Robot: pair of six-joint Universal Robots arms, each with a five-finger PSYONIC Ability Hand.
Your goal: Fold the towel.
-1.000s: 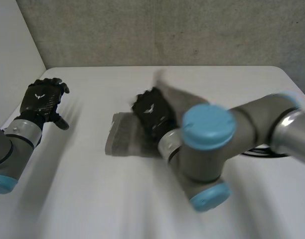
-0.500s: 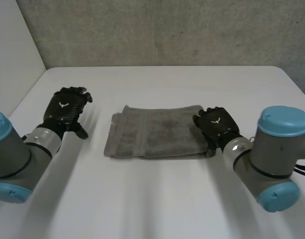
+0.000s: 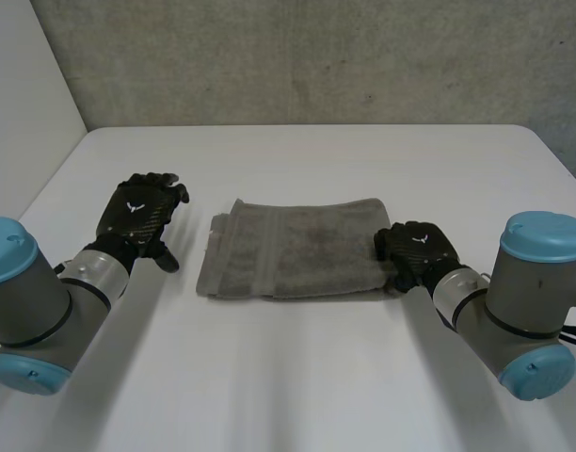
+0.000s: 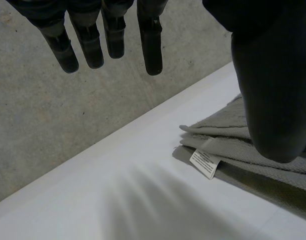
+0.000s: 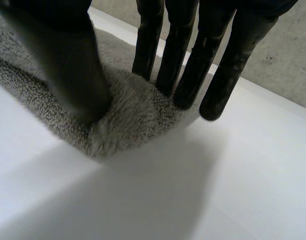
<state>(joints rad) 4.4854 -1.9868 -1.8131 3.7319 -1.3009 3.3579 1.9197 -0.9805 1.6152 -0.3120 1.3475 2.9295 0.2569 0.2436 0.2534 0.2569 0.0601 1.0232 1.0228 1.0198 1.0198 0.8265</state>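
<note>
Right wrist view: right hand pinching towel corner, thumb against fingers | left hand spread, empty, beside towel | risk: shallow pinch, corner might slip mid-fold

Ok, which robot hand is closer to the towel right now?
Right. The right robot hand sits on the towel at its right end, pinching the near corner. The left robot hand is open, off the left edge, not touching it.
</note>
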